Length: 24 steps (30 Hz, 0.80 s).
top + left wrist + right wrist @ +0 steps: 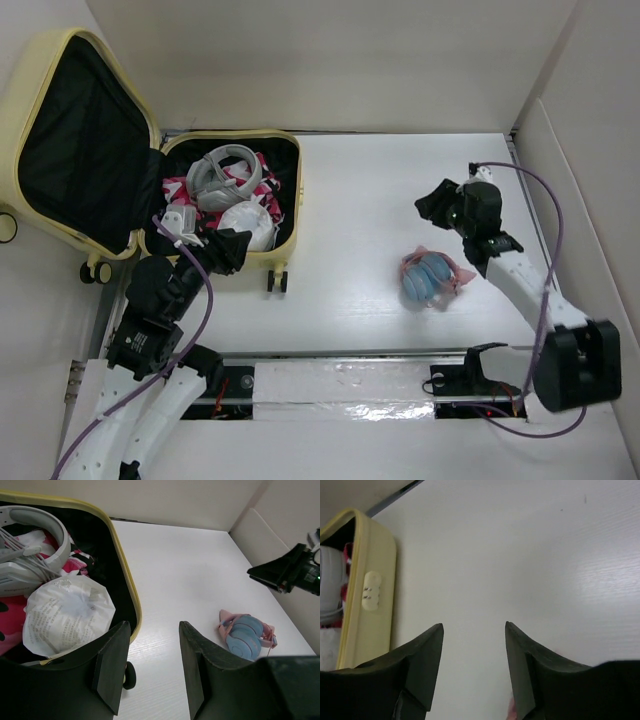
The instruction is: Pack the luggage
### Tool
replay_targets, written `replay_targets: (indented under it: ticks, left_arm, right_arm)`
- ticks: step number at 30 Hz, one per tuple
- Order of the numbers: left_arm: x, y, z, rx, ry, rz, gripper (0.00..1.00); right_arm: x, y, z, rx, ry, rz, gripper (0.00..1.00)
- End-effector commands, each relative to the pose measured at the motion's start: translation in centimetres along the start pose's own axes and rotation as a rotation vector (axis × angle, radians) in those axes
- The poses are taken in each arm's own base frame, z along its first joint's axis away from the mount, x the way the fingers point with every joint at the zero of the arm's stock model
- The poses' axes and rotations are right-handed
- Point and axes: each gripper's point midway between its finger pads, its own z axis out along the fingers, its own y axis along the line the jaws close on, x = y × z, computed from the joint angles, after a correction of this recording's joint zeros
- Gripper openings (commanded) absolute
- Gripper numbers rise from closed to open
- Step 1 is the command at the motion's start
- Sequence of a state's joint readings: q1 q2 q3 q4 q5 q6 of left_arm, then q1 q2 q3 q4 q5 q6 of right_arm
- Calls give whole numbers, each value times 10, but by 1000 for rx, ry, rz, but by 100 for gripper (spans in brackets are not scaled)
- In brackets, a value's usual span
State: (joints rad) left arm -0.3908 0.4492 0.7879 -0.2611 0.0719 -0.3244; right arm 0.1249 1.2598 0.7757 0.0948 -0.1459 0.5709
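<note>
Presently my left gripper [152, 640] and right gripper [474, 635] stand spread, empty (pale-yellow hard-shell luggage [370, 625] open, worktop's [400, 200] far-left corner).

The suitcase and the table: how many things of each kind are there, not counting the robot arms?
Suitcase: 1
Headphones: 2 (grey pair in the case, blue-and-pink pair on the table)
White crinkly packet: 1
Pink patterned cloth: 1
Total: 5

Your luggage [372, 630] at ten o'clock shows a smooth, faintly glossy plastic shell and matt black cloth lining [85, 150]. The table [380, 200] looks white, wood-grained, satin. The headphones [430, 277] at four o'clock look smooth plastic.
</note>
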Motion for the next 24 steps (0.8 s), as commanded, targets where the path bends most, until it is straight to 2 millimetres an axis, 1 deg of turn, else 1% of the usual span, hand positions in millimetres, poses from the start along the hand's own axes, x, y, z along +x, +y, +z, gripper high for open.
replay_targets:
  ticks: [1, 2, 3, 4, 5, 6, 7, 8, 9, 10, 11, 12, 13, 14, 15, 18, 19, 20, 21, 22, 23, 24]
  left_arm:
    - [-10, -7, 3, 31, -33, 2, 41]
    - [-10, -7, 3, 30, -31, 2, 41]
    - [-10, -7, 3, 33, -32, 2, 41]
    - [-11, -8, 2, 35, -36, 2, 41]
    - [-11, -8, 2, 36, -37, 3, 41]
    - [-11, -8, 2, 36, -37, 3, 41]
    - [-11, -8, 1, 36, -39, 1, 41]
    - [-12, -9, 1, 40, -40, 1, 41]
    - [-12, -9, 1, 43, -39, 1, 41]
    - [-13, -9, 0, 44, -44, 2, 41]
    - [-12, -9, 0, 44, -44, 2, 41]
    - [-12, -9, 0, 43, -43, 1, 41]
    - [-12, -9, 0, 44, -44, 2, 41]
    - [-12, -12, 0, 54, -41, 1, 41]
    - [-12, -12, -1, 52, -44, 0, 41]
    - [-13, -14, -3, 60, -47, -1, 41]
    - [-12, -13, -3, 56, -47, -1, 41]
    - [-12, -13, -3, 58, -48, -1, 41]
    - [-14, -14, -4, 61, -53, 0, 41]
    - [-13, -14, -4, 60, -51, -1, 41]
    - [-13, -13, -4, 57, -52, -1, 41]
    - [-14, -13, -5, 56, -54, -1, 41]
  right_arm:
    - [17, 6, -50, 122, 5, -180, 45]
    - [31, -4, -59, 175, 21, -173, 34]
    - [48, -2, -69, 178, 54, -176, 17]
    - [57, -11, -87, 210, 64, -161, 11]
    - [63, -19, -95, 251, 45, -100, 6]
    - [81, -41, -103, 304, 58, -75, 3]
    - [79, -45, -117, 303, 4, -42, 4]
    - [73, -61, -124, 366, -67, 9, 9]
    - [79, -75, -131, 407, -83, 31, 36]
    - [76, -88, -139, 450, -115, 78, 49]
    - [67, -85, -146, 421, -172, 116, 58]
    - [65, -90, -150, 437, -197, 158, 70]
    - [66, -97, -157, 470, -203, 180, 74]
    - [58, -104, -164, 492, -252, 225, 79]
    - [56, -108, -166, 508, -270, 243, 86]
    - [51, -117, -168, 529, -291, 270, 96]
    - [44, -114, -163, 501, -310, 273, 98]
    - [52, -111, -154, 464, -256, 241, 100]
    - [51, -115, -151, 467, -248, 251, 100]
    - [56, -116, -140, 458, -207, 250, 100]
    - [69, -116, -132, 431, -138, 253, 100]
    - [74, -119, -128, 433, -109, 259, 100]
